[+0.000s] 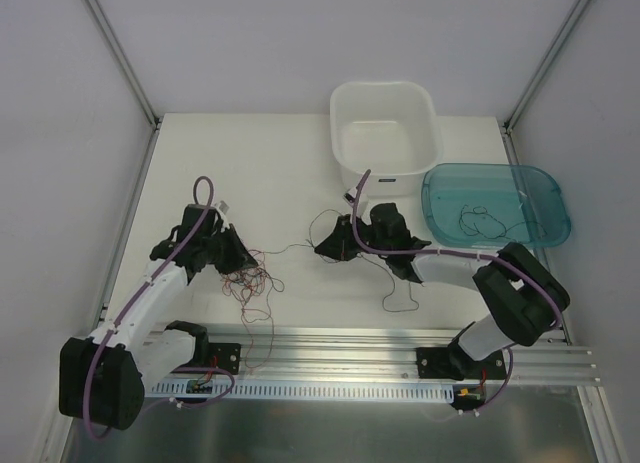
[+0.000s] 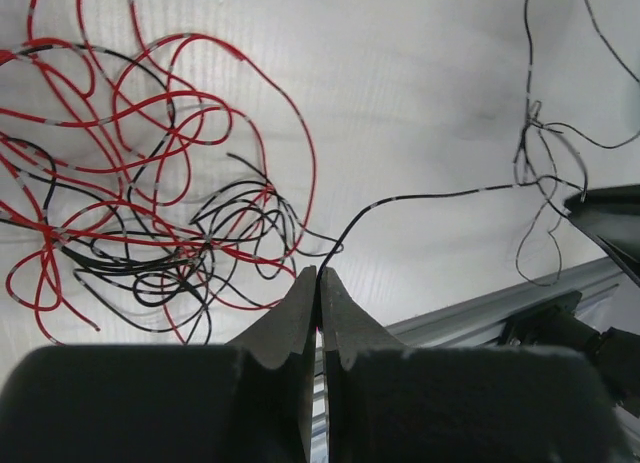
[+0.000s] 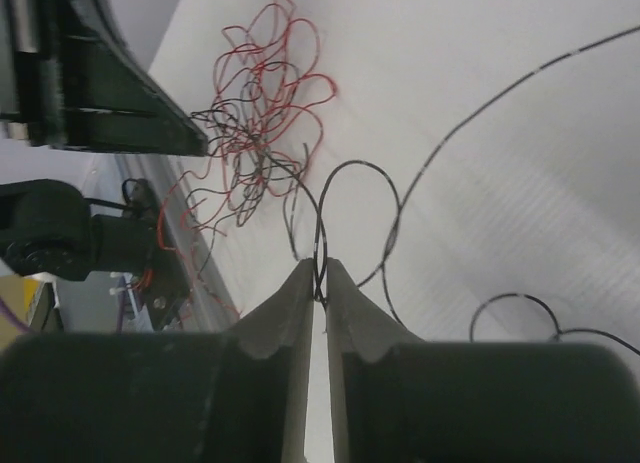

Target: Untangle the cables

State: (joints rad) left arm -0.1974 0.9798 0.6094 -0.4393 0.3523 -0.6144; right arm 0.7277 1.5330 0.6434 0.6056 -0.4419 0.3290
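While thin, curly red and black cables (image 2: 190, 248) are strewn on the bench (image 1: 290, 163), left end effector (image 2: 320, 275) and right end effector (image 3: 320, 268) are each clamped on a black one.

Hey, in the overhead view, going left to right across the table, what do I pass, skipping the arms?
First the red and black cables → white tub → teal tray.
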